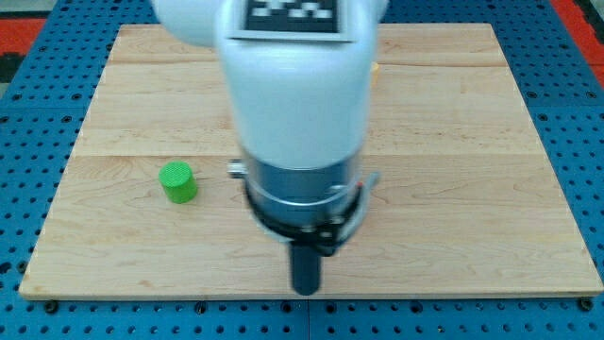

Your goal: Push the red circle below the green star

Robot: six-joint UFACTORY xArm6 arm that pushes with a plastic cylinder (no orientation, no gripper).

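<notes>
Currently the wooden worktop (pixel 472 142) carries one block in plain sight: a green cylinder (pixel 177 181), standing upright near the left edge, roughly midway between the top and bottom edges. Its top face is round and flat, and its colour is a uniform bright green. No container stands on the worktop. The arm body (pixel 293 94), white above and dark grey below, covers the centre of the worktop from the top edge down. The straight dark rod ends in my tip (pixel 305 291), which sits close to the bottom edge, slightly left of the middle, and well apart from the green cylinder, to its right and lower. The rod has no hand, so no grasping state applies. A small orange sliver (pixel 375 68) shows at the arm's right side near the top edge; its shape cannot be determined. The red circle and green star cannot be located in this view.
</notes>
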